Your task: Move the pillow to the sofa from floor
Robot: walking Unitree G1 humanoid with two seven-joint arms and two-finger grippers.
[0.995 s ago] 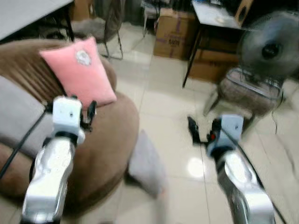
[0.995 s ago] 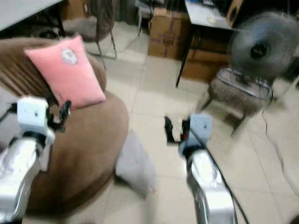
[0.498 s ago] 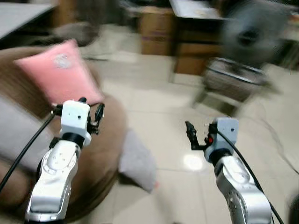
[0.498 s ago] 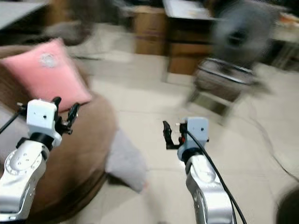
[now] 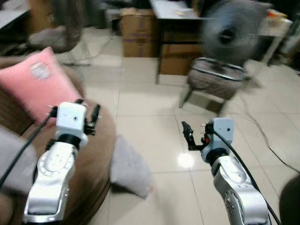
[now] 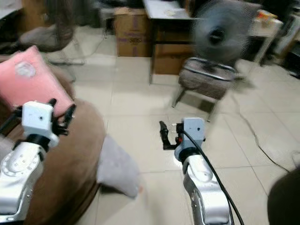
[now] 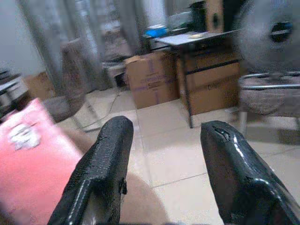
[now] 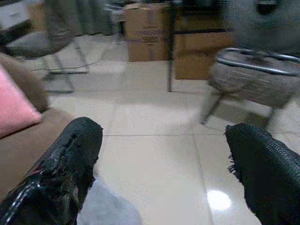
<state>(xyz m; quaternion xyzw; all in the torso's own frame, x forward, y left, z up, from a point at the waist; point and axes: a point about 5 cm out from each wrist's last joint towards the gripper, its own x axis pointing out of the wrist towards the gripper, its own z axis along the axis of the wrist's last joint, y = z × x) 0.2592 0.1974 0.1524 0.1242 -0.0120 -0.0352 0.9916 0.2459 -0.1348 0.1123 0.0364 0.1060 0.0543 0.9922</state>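
A grey pillow (image 5: 129,166) lies on the tiled floor, leaning against the front of the brown sofa (image 5: 96,154). On the sofa rests a pink pillow (image 5: 35,82) with a white emblem. My left gripper (image 5: 88,106) is open above the sofa's edge, close to the pink pillow, holding nothing. Over bare tiles to the right of the grey pillow my right gripper (image 5: 194,131) is open and empty. The right wrist view catches the grey pillow (image 8: 105,211) just below the open fingers (image 8: 70,154).
A standing fan (image 5: 229,33) and a padded stool (image 5: 215,79) are ahead to the right. Cardboard boxes (image 5: 138,33) and a white-topped table (image 5: 178,9) stand behind them. A cable (image 5: 272,140) runs across the floor on the right.
The camera has swung to the right, so the sofa and pillows have slid toward the left edge. Both arms keep their raised pose with fingers open.
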